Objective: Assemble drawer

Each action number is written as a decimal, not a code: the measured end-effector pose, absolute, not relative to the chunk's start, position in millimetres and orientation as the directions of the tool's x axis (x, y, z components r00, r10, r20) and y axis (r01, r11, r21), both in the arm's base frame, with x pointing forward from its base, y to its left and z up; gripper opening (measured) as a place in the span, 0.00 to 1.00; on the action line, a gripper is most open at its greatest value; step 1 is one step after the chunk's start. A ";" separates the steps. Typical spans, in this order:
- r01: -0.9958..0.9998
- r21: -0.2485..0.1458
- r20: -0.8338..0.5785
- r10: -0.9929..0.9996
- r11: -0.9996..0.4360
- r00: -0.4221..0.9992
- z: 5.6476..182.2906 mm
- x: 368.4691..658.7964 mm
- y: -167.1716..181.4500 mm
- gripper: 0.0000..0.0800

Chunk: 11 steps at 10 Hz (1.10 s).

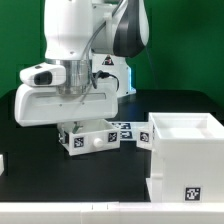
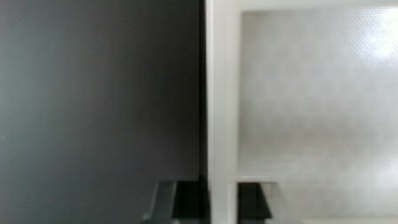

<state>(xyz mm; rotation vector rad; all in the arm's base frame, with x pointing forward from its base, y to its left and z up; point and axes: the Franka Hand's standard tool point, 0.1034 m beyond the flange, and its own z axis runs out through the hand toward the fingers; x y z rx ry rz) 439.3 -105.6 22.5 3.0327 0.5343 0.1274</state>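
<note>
My gripper (image 1: 78, 120) reaches straight down onto a small white drawer tray (image 1: 92, 138) with black-and-white tags at the middle of the black table. In the wrist view the tray's thin upright wall (image 2: 221, 100) runs between my two dark fingers (image 2: 178, 202), which press on it from both sides; the gripper (image 2: 221, 204) is shut on that wall. The tray's pale floor (image 2: 320, 110) lies on one side, the black table on the other. The large cube-like shell (image 1: 186, 150) stands open-topped at the exterior view's right. A second tagged white part (image 1: 146, 138) lies between tray and shell.
The marker board (image 1: 124, 127) lies behind the tray. A small white piece (image 1: 2, 162) shows at the exterior view's left edge. The table's pale front edge (image 1: 80, 212) runs along the bottom. A green wall stands behind.
</note>
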 end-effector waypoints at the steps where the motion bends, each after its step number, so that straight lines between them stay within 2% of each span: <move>1: 0.193 0.061 0.079 0.198 -0.979 0.977 23.8 438.7 -109.2 0.05; 2: 0.075 0.034 0.061 0.077 -0.997 0.995 22.9 434.0 -108.4 0.05; 3: 0.071 0.014 0.036 0.071 -0.997 0.997 24.3 433.9 -101.7 0.05; 8: 0.065 0.016 0.039 0.065 -0.998 0.997 23.6 434.7 -103.8 0.05; 9: -0.023 0.015 0.055 -0.023 -1.000 0.998 28.3 444.5 -110.9 0.05; 11: -0.336 -0.024 0.026 -0.336 -0.942 0.941 26.6 450.0 -112.3 0.05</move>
